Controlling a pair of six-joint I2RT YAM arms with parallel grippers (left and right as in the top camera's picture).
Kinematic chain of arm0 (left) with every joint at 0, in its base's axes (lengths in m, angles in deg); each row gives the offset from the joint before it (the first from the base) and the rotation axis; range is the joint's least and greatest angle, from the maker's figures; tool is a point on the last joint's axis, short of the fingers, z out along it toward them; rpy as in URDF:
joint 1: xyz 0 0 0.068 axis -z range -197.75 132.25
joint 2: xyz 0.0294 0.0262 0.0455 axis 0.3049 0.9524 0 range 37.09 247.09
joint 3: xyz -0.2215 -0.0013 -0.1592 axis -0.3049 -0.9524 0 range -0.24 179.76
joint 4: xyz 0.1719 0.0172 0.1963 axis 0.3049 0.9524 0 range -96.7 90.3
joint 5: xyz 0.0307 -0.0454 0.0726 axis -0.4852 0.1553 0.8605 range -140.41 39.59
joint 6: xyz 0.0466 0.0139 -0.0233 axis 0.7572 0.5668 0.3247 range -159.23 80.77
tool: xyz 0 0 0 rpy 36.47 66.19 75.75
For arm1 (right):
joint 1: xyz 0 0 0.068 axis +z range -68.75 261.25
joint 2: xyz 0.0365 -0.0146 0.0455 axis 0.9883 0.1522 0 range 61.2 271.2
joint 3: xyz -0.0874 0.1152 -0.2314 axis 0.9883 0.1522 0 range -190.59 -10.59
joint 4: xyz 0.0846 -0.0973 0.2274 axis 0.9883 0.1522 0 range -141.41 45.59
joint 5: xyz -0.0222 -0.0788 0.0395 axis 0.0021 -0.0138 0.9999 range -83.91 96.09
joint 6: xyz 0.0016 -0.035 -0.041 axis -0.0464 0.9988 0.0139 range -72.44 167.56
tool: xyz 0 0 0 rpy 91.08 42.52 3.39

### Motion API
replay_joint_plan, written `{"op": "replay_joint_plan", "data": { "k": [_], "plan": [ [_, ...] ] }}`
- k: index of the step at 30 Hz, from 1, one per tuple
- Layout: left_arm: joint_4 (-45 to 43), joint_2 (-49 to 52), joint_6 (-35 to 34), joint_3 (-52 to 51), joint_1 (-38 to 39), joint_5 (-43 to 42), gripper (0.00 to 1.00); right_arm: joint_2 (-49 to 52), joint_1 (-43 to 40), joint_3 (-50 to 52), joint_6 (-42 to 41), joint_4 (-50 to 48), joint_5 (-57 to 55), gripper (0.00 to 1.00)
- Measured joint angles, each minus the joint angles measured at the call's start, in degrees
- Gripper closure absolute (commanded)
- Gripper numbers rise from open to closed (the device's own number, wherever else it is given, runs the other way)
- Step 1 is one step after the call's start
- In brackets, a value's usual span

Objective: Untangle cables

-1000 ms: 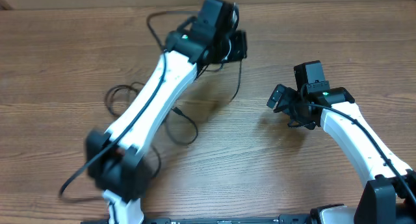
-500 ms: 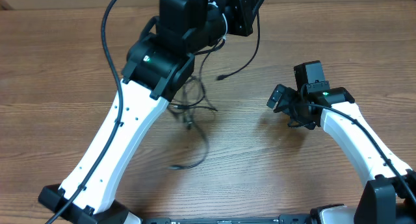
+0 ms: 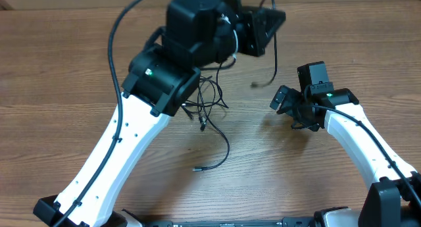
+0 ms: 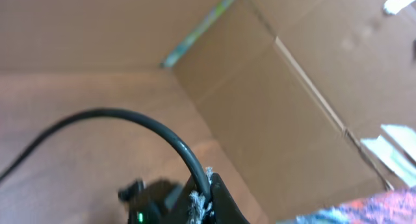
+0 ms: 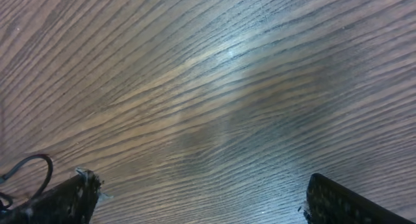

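Note:
Thin black cables lie in a tangle (image 3: pixel 208 102) on the wooden table, with one strand trailing to a plug end (image 3: pixel 197 168). My left gripper (image 3: pixel 266 28) is raised high over the table's back and is shut on a black cable (image 4: pixel 130 119), which is pinched between its fingers (image 4: pixel 220 199). That cable's free end (image 3: pixel 255 84) dangles in the air. My right gripper (image 3: pixel 287 103) is open and empty, low over bare wood to the right of the tangle. In the right wrist view a cable loop (image 5: pixel 34 164) shows beside its left finger (image 5: pixel 65 197).
Cardboard walls (image 4: pixel 305 87) stand behind the table. The raised left arm (image 3: pixel 164 75) hides part of the tangle and the table's back middle. Bare wood (image 3: pixel 59 69) lies to the left and in front.
My left gripper has lifted the cable higher and carried it right. The tangle has been dragged right and the trailing plug end has shifted with it. The right arm has not moved.

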Motion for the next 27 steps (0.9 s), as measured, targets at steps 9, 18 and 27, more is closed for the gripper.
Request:
{"op": "replay_joint_plan", "data": {
  "k": [9,18,27],
  "plan": [
    [15.5,0.0,0.5,0.0,2.0,0.1,0.96,0.0,0.0,0.0,0.0,0.0,0.0,0.0],
    [29.4,2.2,2.6,0.0,4.8,5.2,0.96,0.0,0.0,0.0,0.0,0.0,0.0,0.0],
    [36.2,4.4,3.0,0.0,5.3,12.1,0.96,0.0,0.0,0.0,0.0,0.0,0.0,0.0]
  ]
}}
